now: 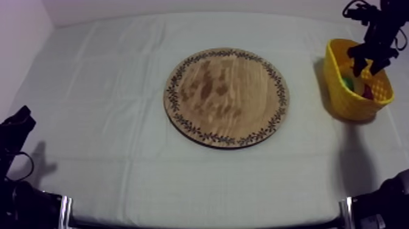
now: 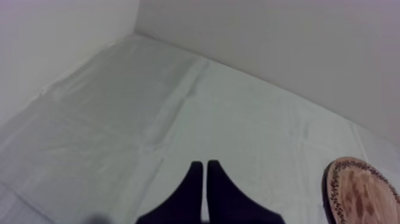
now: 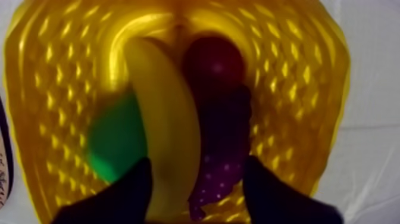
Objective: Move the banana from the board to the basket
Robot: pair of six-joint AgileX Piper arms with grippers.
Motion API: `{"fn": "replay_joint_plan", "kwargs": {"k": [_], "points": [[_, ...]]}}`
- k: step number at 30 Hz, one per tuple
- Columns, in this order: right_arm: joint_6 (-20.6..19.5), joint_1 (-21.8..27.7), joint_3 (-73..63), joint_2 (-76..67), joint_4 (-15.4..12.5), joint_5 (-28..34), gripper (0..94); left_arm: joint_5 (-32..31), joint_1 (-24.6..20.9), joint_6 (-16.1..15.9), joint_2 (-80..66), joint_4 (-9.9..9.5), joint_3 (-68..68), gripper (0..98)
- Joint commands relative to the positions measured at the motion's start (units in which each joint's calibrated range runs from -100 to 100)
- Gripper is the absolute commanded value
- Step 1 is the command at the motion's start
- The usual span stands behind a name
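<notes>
Right gripper [image 3: 197, 164], fingers [image 3: 128, 196] spread and holding nothing, hangs over the yellow basket [image 3: 53, 89], where the banana [image 3: 163, 119] lies directly beneath, long axis running between the fingers; left gripper [image 2: 205, 170], closed, rests well apart.

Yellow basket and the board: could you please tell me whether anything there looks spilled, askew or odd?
Nothing stands out. The banana lies inside the yellow basket beside the grapes, a small red fruit and a green fruit, nothing over its rim. The wooden board lies flat.
</notes>
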Motion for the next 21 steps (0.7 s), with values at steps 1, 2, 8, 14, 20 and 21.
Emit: {"fn": "replay_joint_plan", "kwargs": {"k": [1, 2, 8, 14, 20, 21], "points": [[0.05, 0.02, 0.25, 0.03, 0.09, 0.16, 62.8, 0.01, 0.01, -0.01, 0.0, 0.03, 0.03, 0.1], [0.05, 0.03, 0.37, 0.07, 0.11, 0.15, 65.6, 0.01, 0.01, -0.01, 0.0, 0.03, 0.03, 0.1], [-0.06, 0.06, 1.24, -0.31, 0.16, 0.12, 75.2, 0.01, 0.01, -0.01, 0.0, 0.03, 0.03, 0.1], [0.29, 0.06, 2.48, -2.5, 0.0, -0.43, 77.6, 0.01, 0.01, -0.01, 0.0, 0.03, 0.03, 0.1], [0.66, -0.39, 5.68, -8.84, -0.23, -2.59, 68.3, 0.01, 0.01, -0.01, 0.0, 0.03, 0.03, 0.1], [0.71, -0.53, 6.54, -10.24, -0.28, -3.15, 65.6, 0.01, 0.01, -0.01, 0.0, 0.03, 0.03, 0.1]]}}
